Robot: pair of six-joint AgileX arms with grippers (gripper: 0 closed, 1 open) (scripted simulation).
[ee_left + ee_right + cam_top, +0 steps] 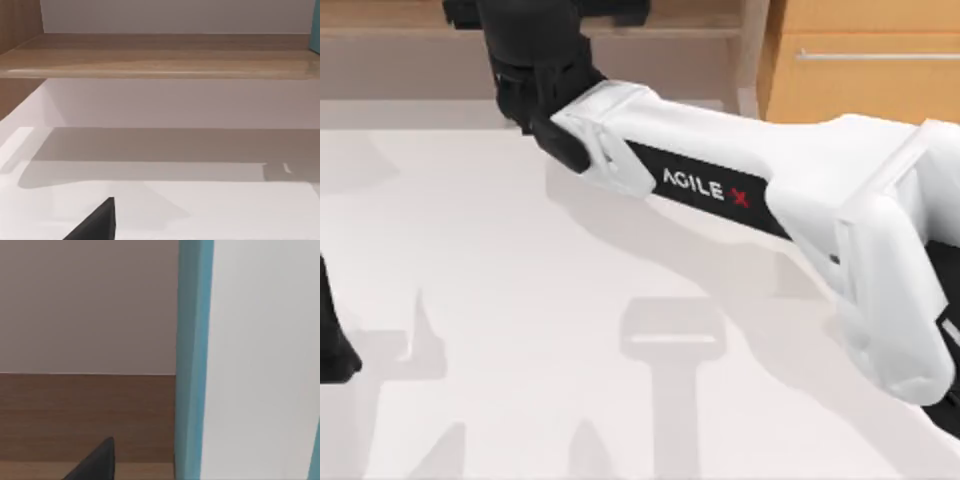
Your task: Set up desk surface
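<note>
Wide, plain white table (520, 300) across almost the whole top view, bare and matte, crossed only by grey shadows. White right arm (720, 180) stretched low over it from the right edge toward the back left, ending in the dark right hand (535, 60) up at the wooden shelf (400, 20) along the table's far side. Cannot tell whether that hand is apart or together. From its wrist view, very close to an upright white panel with a teal edge (195, 340), standing on brown wood against a pale wall, with a dark wedge of the hand at the frame's edge. Orange-wood cabinet (860, 100) with a silver bar handle (875, 56) at the back right corner. Left arm (330, 340) parked at the table's left edge; left hand (97, 225) seen just as a dark tip over the white top, facing the shelf; open or closed, cannot tell.
</note>
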